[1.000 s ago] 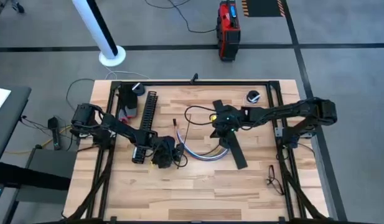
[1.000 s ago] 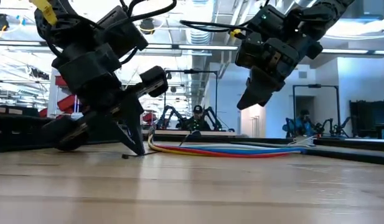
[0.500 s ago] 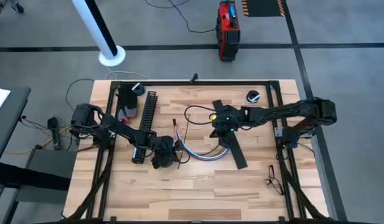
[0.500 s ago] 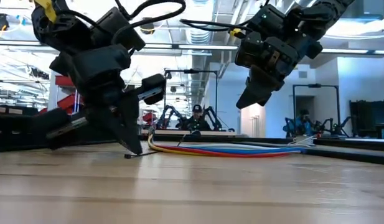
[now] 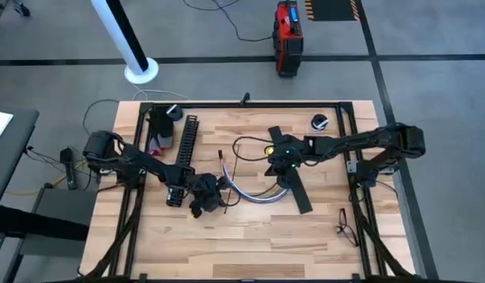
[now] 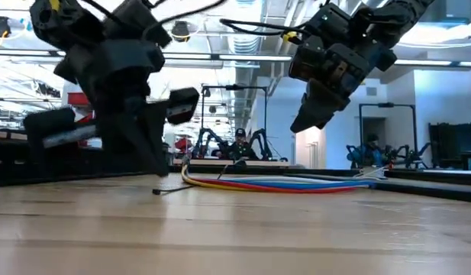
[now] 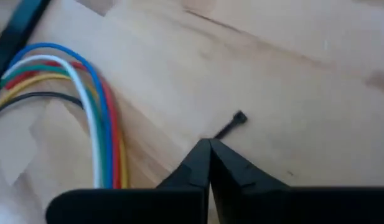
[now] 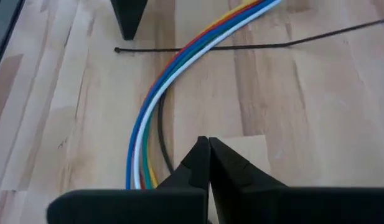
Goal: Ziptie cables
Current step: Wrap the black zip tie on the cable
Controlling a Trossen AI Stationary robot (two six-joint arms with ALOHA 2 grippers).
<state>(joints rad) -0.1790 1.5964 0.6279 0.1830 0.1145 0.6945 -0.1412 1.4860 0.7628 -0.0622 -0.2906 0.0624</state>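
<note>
2 grippers hover with fingers pressed together, empty. Cables (image 5: 248, 194) lie mid-bench, long axis running 9 to 3 o'clock. Left gripper (image 5: 201, 206) sits nearer, at their 9 o'clock end beside the zip tie (image 7: 231, 124); right gripper (image 5: 278, 167) hangs at 1 o'clock.

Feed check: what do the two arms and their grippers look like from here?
Both arms are dark, jointed and matte black. The left gripper and right gripper each end in two black, wedge-shaped fingers tapering to a point. Black cables loop off both wrists in the low view, with a yellow tag near the right arm's cable and yellow markings on the left arm.
</note>
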